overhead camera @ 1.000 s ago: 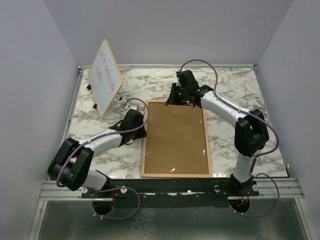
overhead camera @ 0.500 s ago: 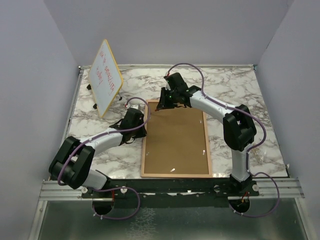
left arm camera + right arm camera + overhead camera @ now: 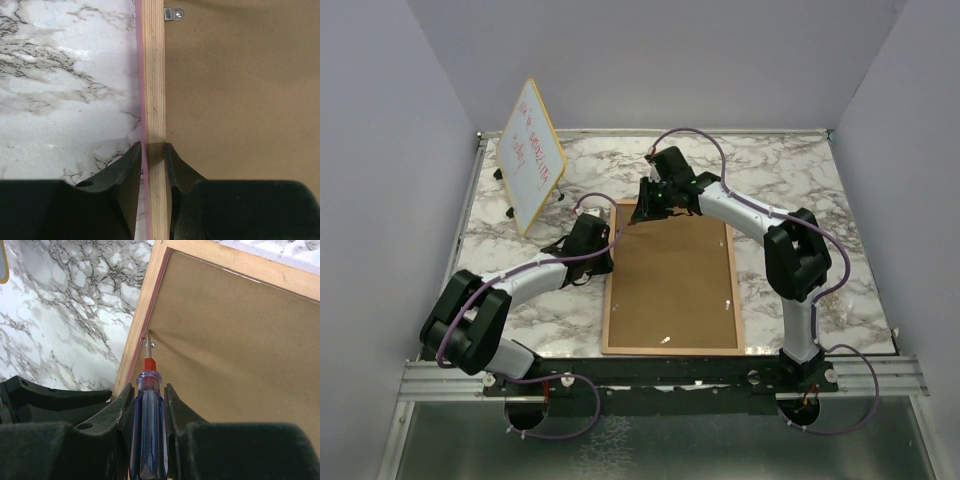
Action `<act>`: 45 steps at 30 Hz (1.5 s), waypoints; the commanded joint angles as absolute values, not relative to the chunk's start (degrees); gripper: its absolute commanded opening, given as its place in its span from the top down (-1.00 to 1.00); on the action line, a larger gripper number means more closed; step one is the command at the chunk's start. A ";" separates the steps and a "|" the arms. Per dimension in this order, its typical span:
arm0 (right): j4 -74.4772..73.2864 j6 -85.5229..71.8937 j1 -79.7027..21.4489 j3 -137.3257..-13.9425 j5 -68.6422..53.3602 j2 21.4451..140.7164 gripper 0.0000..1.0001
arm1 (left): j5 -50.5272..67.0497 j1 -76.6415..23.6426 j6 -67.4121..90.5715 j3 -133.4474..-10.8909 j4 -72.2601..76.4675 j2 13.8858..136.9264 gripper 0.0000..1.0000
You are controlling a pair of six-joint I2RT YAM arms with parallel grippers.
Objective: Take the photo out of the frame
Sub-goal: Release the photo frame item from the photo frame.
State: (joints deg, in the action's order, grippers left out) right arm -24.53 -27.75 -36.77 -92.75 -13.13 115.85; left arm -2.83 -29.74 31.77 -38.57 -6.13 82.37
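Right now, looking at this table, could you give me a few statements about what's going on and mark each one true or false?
1. The frame lies with its brown back facing up. True.
2. The photo lies out beside the frame. False: no photo is in sight; only the frame's back shows.
3. The right pincer grips a screwdriver. True.
4. A whiteboard stands tilted at the far left. True.
5. The left pincer hangs over the whiteboard. False: it straddles the frame's left edge, a finger on each side.
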 commanded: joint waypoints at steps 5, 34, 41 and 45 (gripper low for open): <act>-26.30 -26.11 -37.41 -93.63 -15.18 117.56 0.99 | -5.03 -29.53 30.06 -37.46 -10.29 84.92 0.53; -31.38 -23.40 -38.70 -92.72 -10.11 115.55 0.99 | -6.22 -29.53 29.63 -37.73 -10.96 85.19 0.61; -31.68 -23.56 -38.76 -91.67 -9.32 114.00 0.99 | -6.91 -29.53 29.69 -37.78 -11.24 85.17 0.62; -31.62 -23.48 -38.76 -91.20 -9.97 113.60 0.99 | -6.95 -29.53 29.71 -37.75 -11.25 85.01 0.62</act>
